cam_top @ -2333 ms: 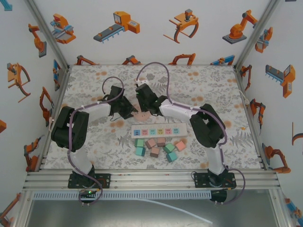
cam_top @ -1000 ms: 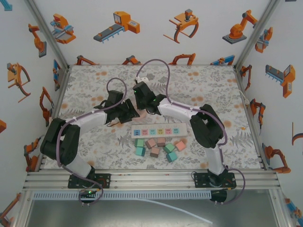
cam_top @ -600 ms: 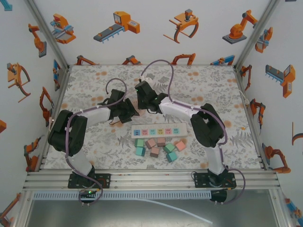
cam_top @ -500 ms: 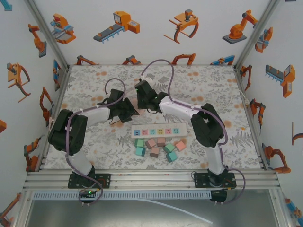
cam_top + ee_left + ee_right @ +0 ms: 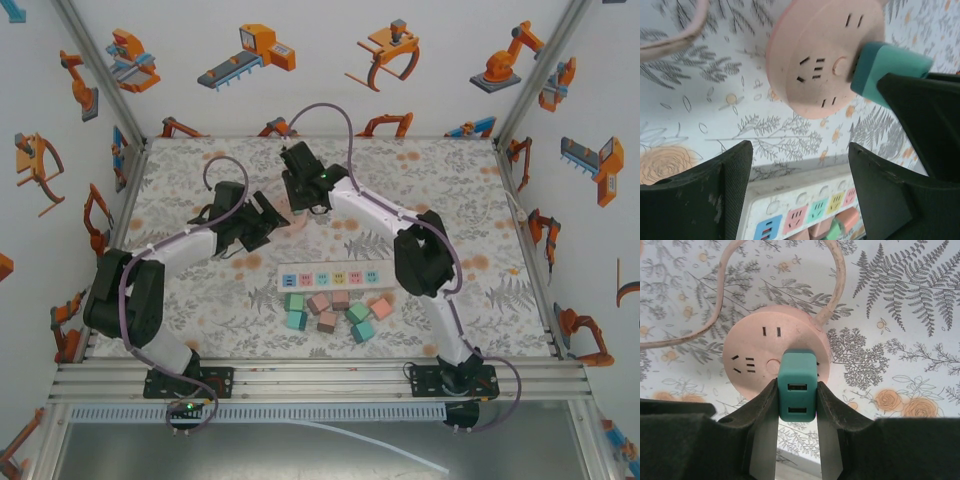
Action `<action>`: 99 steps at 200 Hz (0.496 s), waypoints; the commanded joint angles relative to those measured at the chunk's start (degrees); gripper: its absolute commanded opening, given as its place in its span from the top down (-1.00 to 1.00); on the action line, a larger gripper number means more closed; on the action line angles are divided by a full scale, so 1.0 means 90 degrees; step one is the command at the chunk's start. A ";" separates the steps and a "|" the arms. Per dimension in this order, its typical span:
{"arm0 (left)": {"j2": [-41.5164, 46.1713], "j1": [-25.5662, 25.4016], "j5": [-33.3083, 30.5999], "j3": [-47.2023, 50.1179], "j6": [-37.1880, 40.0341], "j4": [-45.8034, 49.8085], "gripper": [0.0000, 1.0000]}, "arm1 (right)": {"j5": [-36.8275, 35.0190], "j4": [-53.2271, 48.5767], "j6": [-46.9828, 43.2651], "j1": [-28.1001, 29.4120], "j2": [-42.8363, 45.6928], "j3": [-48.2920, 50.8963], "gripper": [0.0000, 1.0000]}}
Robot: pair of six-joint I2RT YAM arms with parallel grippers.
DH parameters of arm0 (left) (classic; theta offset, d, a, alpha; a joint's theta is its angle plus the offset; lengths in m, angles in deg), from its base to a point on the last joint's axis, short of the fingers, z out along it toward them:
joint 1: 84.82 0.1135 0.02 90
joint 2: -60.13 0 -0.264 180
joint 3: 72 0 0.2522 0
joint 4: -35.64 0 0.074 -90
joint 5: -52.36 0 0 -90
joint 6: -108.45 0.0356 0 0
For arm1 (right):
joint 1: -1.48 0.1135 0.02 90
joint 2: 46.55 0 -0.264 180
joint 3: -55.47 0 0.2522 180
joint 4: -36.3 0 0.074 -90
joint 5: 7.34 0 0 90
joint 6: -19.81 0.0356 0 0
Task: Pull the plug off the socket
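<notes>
Plug gripped, apparently not yet pulled.
Right gripper [image 5: 796, 390] clamped teal plug [image 5: 797, 371]; left gripper [image 5: 800, 150], wide and empty, needed to pin round pink socket [image 5: 752, 347].

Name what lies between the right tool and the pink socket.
The teal plug, gripped by the right tool, seated in the pink socket; right wrist view.

The teal plug [image 5: 797, 371] and pink socket [image 5: 751, 342] look smooth matt plastic.

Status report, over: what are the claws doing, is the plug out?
Right claw shut on teal plug. Left claw open, holding nothing. Plug seated in pink round socket. White power strip lies apart, not in the way.
</notes>
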 commanded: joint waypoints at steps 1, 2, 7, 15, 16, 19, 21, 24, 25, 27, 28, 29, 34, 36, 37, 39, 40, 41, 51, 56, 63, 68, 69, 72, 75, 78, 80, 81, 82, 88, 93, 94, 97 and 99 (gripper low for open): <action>-0.0155 0.0103 -0.0253 -0.0266 0.0002 0.0367 -0.43 | 0.0159 -0.0655 -0.0225 0.0000 -0.0168 -0.0484 1.00; -0.0177 0.0104 -0.0250 -0.0272 0.0008 0.0356 -0.44 | 0.0158 -0.0678 -0.0225 0.0000 -0.0181 -0.0496 1.00; -0.0249 0.0105 -0.0248 -0.0317 0.0049 0.0337 -0.43 | 0.0158 -0.0741 -0.0232 0.0000 -0.0224 -0.0556 1.00; -0.0378 0.0111 -0.0310 -0.0422 0.0104 0.0399 -0.43 | 0.0181 -0.0805 -0.0226 0.0000 -0.0261 -0.0577 1.00; -0.0391 0.0108 -0.0323 -0.0433 0.0113 0.0411 -0.43 | 0.0184 -0.0806 -0.0226 0.0000 -0.0266 -0.0572 1.00; -0.0445 0.0113 -0.0341 -0.0468 0.0125 0.0422 -0.43 | 0.0192 -0.0817 -0.0221 0.0000 -0.0279 -0.0568 1.00; -0.0476 0.0109 -0.0344 -0.0485 0.0147 0.0416 -0.43 | 0.0196 -0.0818 -0.0218 0.0000 -0.0281 -0.0565 1.00; -0.0534 0.0101 -0.0357 -0.0511 0.0180 0.0399 -0.43 | 0.0204 -0.0818 -0.0198 0.0000 -0.0282 -0.0551 1.00; -0.0547 0.0098 -0.0361 -0.0517 0.0185 0.0387 -0.43 | 0.0206 -0.0818 -0.0198 0.0000 -0.0282 -0.0544 1.00; -0.0582 0.0096 -0.0356 -0.0534 0.0196 0.0375 -0.43 | 0.0211 -0.0825 -0.0192 -0.0005 -0.0287 -0.0532 1.00; -0.0600 0.0096 -0.0365 -0.0538 0.0203 0.0365 -0.43 | 0.0214 -0.0826 -0.0190 -0.0003 -0.0284 -0.0525 1.00; -0.0620 0.0095 -0.0370 -0.0545 0.0211 0.0365 -0.43 | 0.0215 -0.0827 -0.0183 -0.0002 -0.0283 -0.0517 1.00; -0.0717 0.0098 -0.0367 -0.0577 0.0232 0.0346 -0.42 | 0.0231 -0.0818 -0.0168 0.0000 -0.0282 -0.0493 1.00; -0.0756 0.0089 -0.0368 -0.0593 0.0244 0.0343 -0.42 | 0.0235 -0.0813 -0.0163 0.0000 -0.0282 -0.0490 1.00; -0.0780 0.0087 -0.0366 -0.0602 0.0246 0.0344 -0.41 | 0.0240 -0.0810 -0.0155 0.0000 -0.0282 -0.0485 1.00; -0.0816 0.0086 -0.0353 -0.0613 0.0255 0.0333 -0.40 | 0.0249 -0.0816 -0.0152 0.0000 -0.0289 -0.0476 1.00; -0.0835 0.0086 -0.0344 -0.0622 0.0262 0.0329 -0.40 | 0.0257 -0.0817 -0.0150 0.0000 -0.0290 -0.0473 1.00; -0.0854 0.0090 -0.0335 -0.0631 0.0265 0.0318 -0.40 | 0.0261 -0.0812 -0.0149 0.0000 -0.0291 -0.0471 1.00; -0.1049 0.0060 -0.0275 -0.0712 0.0324 0.0250 -0.35 | 0.0304 -0.0821 -0.0148 0.0000 -0.0306 -0.0481 1.00; -0.1146 0.0042 -0.0269 -0.0771 0.0348 0.0275 -0.33 | 0.0291 -0.0829 -0.0148 -0.0001 -0.0312 -0.0487 1.00; -0.1245 0.0011 -0.0296 -0.0885 0.0400 0.0348 -0.32 | 0.0235 -0.0848 -0.0148 0.0000 -0.0329 -0.0506 1.00; -0.1328 -0.0011 -0.0373 -0.0946 0.0421 0.0426 -0.30 | 0.0180 -0.0862 -0.0158 0.0000 -0.0339 -0.0516 0.98; -0.1340 -0.0021 -0.0383 -0.0964 0.0423 0.0444 -0.29 | 0.0164 -0.0864 -0.0163 0.0000 -0.0345 -0.0517 0.97; -0.1387 -0.0030 -0.0411 -0.1000 0.0429 0.0472 -0.28 | 0.0127 -0.0881 -0.0167 0.0000 -0.0354 -0.0517 0.90; -0.1424 -0.0045 -0.0434 -0.1031 0.0433 0.0493 -0.27 | 0.0066 -0.0890 -0.0176 0.0000 -0.0367 -0.0531 0.84; -0.1466 -0.0055 -0.0442 -0.1060 0.0427 0.0509 -0.25 | 0.0022 -0.0909 -0.0177 0.0000 -0.0377 -0.0542 0.77; -0.1480 -0.0057 -0.0462 -0.1075 0.0425 0.0520 -0.23 | 0.0002 -0.0921 -0.0185 0.0000 -0.0386 -0.0549 0.71; -0.1494 -0.0059 -0.0467 -0.1082 0.0420 0.0530 -0.22 | -0.0013 -0.0928 -0.0191 0.0000 -0.0388 -0.0553 0.69; -0.1506 -0.0065 -0.0470 -0.1091 0.0417 0.0535 -0.21 | -0.0020 -0.0931 -0.0199 0.0000 -0.0393 -0.0555 0.66; -0.1575 -0.0077 -0.0459 -0.1133 0.0405 0.0561 -0.15 | -0.0075 -0.0935 -0.0234 0.0000 -0.0425 -0.0566 0.56; -0.1624 -0.0097 -0.0431 -0.1149 0.0401 0.0566 -0.11 | -0.0105 -0.0935 -0.0245 0.0000 -0.0454 -0.0576 0.51; -0.1630 -0.0099 -0.0427 -0.1158 0.0398 0.0573 -0.10 | -0.0115 -0.0940 -0.0245 0.0000 -0.0461 -0.0577 0.49; -0.1649 -0.0108 -0.0420 -0.1174 0.0398 0.0582 -0.07 | -0.0125 -0.0944 -0.0254 0.0000 -0.0480 -0.0585 0.47; -0.1668 -0.0109 -0.0418 -0.1176 0.0403 0.0573 -0.06 | -0.0133 -0.0952 -0.0262 0.0000 -0.0493 -0.0594 0.46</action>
